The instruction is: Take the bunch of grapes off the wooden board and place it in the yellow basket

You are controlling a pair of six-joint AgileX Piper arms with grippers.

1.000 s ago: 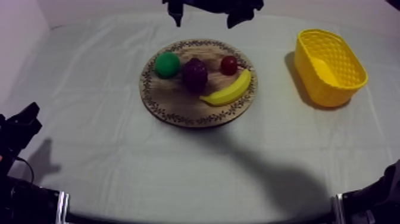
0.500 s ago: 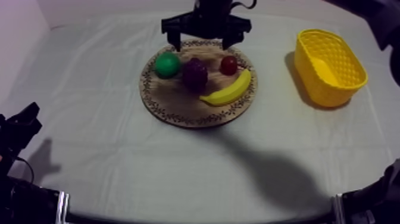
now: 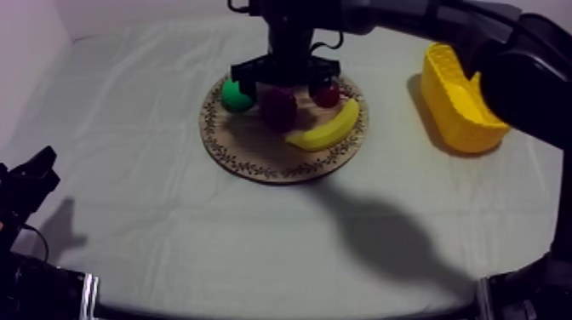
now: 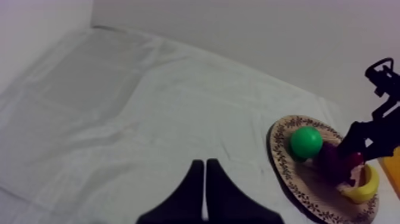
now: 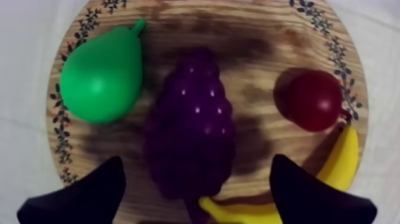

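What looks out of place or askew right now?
Nothing stands out. The bunch of grapes, pear, small red fruit and banana all lie on the wooden board, the yellow basket stands upright, and the right gripper is open over the grapes.

The table [image 3: 170, 213], covered by a grey-white cloth, carries a round wooden board with a patterned rim [image 3: 247, 149] near its middle and a yellow plastic basket [image 3: 447, 102] well apart at its right.

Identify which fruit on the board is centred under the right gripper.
The purple bunch of grapes; the green pear, small red fruit and banana lie aside.
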